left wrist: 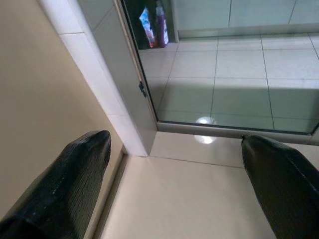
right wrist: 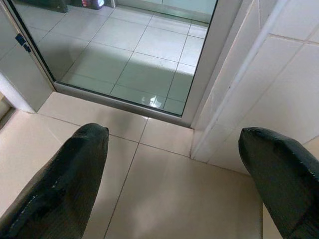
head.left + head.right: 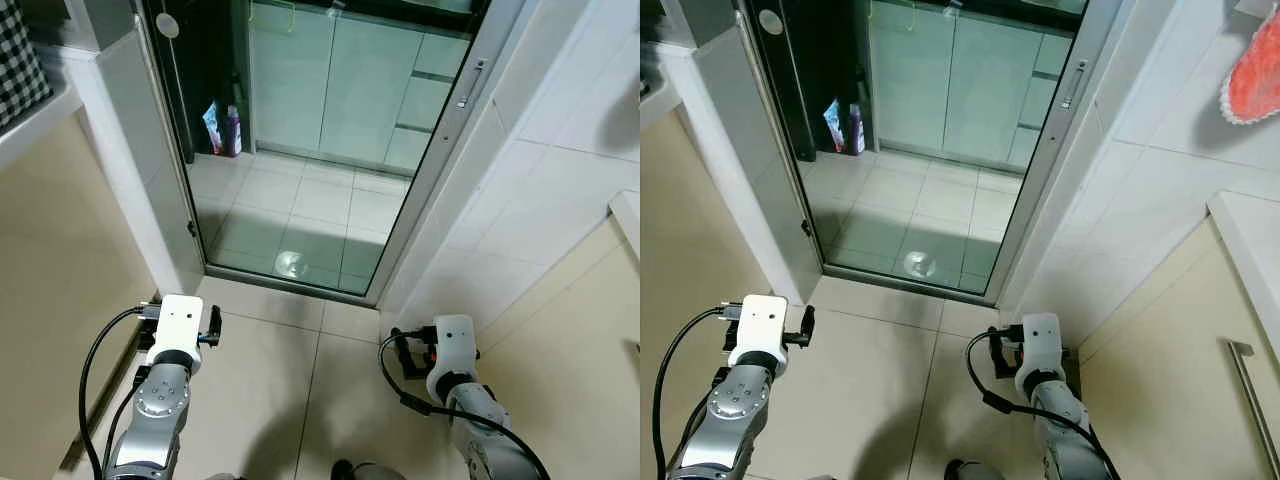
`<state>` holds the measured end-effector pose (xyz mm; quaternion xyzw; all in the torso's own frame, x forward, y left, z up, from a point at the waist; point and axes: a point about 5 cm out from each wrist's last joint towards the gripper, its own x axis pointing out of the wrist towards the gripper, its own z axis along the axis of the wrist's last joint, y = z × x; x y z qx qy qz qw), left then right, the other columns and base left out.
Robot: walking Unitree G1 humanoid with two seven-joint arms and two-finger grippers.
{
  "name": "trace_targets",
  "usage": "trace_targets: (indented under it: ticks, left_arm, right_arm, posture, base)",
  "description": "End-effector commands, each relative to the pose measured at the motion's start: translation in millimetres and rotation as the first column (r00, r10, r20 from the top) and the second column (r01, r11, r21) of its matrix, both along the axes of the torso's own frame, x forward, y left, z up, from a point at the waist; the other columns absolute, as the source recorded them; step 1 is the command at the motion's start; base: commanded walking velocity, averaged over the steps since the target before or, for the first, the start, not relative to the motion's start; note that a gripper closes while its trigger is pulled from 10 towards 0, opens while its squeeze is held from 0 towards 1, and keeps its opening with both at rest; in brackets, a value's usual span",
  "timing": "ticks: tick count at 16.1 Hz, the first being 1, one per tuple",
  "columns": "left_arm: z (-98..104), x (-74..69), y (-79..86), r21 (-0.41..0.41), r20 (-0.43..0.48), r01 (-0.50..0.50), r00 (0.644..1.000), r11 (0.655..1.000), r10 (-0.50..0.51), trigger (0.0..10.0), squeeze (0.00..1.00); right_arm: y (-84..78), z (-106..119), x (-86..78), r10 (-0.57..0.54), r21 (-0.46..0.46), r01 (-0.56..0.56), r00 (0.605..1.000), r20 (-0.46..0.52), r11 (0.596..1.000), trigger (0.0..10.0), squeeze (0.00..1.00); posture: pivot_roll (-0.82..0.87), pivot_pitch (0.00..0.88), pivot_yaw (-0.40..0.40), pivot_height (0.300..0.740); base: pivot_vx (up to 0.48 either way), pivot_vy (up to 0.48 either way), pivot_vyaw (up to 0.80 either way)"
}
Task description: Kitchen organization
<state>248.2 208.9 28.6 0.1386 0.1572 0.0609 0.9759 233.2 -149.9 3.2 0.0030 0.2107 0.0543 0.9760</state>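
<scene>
Closed glass door with grey metal frame in front of pale tiled kitchen floor. Left claw and right claw hang spread above beige floor tiles; purple bottle stands beyond.

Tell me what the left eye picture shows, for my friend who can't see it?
A closed glass door shows a pale tiled kitchen floor, with a purple bottle standing far inside. Both silver arms reach toward it.

Doorway ahead is shut by a glass door; tiled floor runs behind it to the cabinet fronts. Left passage limited by door frame and white wall corner. Right limited by metal frame and tiled wall. Bottles stand in the far left corner.
</scene>
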Motion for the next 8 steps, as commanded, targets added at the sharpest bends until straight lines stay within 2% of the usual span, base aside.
trace_targets:
  ticks: [1,8]
  left_arm:
    - [-1.4,0.3,-1.4,0.006,-0.002,0.002,1.0,1.0,-0.002,10.0,0.0]
    - [0.3,-0.4,0.8,0.005,0.012,-0.015,1.0,1.0,0.015,10.0,0.0]
  right_arm:
    - [-4.3,-1.3,-0.5,-0.023,-0.007,0.023,1.0,-0.003,1.0,10.0,0.0]
    - [-3.8,-0.8,0.6,-0.018,-0.009,0.018,1.0,-0.001,1.0,10.0,0.0]
  posture:
    - [0.05,0.069,-0.079,0.74]
    - [0.05,0.066,-0.084,0.74]
  base:
    - [0.0,0.0,0.0]
    - [0.0,0.0,0.0]
